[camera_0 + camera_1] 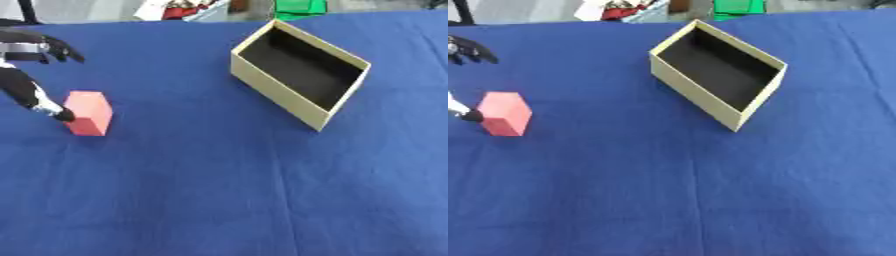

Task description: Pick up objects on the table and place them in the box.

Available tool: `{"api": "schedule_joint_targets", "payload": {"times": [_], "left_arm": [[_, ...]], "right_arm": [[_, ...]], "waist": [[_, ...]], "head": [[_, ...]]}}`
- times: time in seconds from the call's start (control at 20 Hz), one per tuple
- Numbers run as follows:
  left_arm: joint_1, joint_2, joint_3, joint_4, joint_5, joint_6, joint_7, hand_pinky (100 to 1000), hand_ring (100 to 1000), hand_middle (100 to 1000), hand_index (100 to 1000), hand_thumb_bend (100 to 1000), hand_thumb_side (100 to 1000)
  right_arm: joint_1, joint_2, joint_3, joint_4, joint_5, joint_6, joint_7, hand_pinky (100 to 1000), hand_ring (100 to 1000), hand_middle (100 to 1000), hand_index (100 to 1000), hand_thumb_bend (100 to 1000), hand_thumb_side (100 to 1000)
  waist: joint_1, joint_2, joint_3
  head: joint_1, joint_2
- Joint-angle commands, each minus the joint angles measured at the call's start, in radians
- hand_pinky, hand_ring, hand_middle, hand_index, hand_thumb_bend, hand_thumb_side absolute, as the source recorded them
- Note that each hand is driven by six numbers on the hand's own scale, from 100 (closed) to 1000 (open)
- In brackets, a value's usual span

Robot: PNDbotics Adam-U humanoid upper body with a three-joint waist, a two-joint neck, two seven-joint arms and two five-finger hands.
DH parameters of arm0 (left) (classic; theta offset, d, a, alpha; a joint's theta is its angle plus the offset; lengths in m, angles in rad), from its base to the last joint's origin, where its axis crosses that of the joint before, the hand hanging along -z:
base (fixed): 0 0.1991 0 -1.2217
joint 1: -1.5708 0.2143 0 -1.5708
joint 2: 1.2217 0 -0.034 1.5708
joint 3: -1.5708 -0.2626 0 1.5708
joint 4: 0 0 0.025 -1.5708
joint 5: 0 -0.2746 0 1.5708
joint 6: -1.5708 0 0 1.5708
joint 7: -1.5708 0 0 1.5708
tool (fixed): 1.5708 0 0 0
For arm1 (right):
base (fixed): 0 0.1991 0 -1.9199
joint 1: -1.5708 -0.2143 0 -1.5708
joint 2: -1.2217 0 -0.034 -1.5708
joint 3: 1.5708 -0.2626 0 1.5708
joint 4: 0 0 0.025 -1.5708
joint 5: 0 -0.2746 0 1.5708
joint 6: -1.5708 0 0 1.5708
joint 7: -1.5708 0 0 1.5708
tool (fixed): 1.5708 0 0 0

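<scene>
Blue cloth [219, 200] covers the counter across nearly the whole view, lightly creased, stretching right of and nearer than the hand [35, 95] at the left edge. Past the cloth's far edge, well beyond the hand and to its right: a green item [300, 7], partly cut off by the frame. Left of it, a red-and-white clutter [179, 9], too blurred to identify.
</scene>
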Motion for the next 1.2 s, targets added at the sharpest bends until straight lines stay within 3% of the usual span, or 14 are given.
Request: {"api": "schedule_joint_targets", "payload": {"times": [0.05,0.4,0.7,1.2], "left_arm": [[-0.019,0.019,0.02,0.009,-0.001,-0.007,-0.014,881,940,953,971,692,440],[-0.023,0.011,0.012,0.024,-0.018,-0.013,-0.031,893,946,979,979,732,443],[-0.029,-0.005,0.0,0.082,-0.123,-0.025,-0.008,901,935,953,970,798,425],[-0.039,-0.036,-0.007,0.135,-0.157,-0.051,0.013,894,933,947,965,773,440]], "right_arm": [[-0.013,-0.032,-0.013,-0.014,-0.003,0.0,-0.003,815,784,784,837,100,952],[-0.014,-0.029,-0.013,-0.014,-0.002,0.001,-0.001,815,784,784,836,100,952],[-0.015,-0.027,-0.013,-0.014,-0.002,0.0,0.0,816,784,784,835,100,952],[-0.017,-0.026,-0.013,-0.013,-0.003,0.0,0.002,817,785,784,836,100,953]], "waist": [[-0.001,-0.013,0.0],[-0.001,-0.012,-0.001],[0.0,-0.009,-0.007],[0.0,0.002,-0.012]], "head": [[0.003,-0.009],[0.005,-0.014],[0.009,-0.02],[0.011,-0.02]]}}
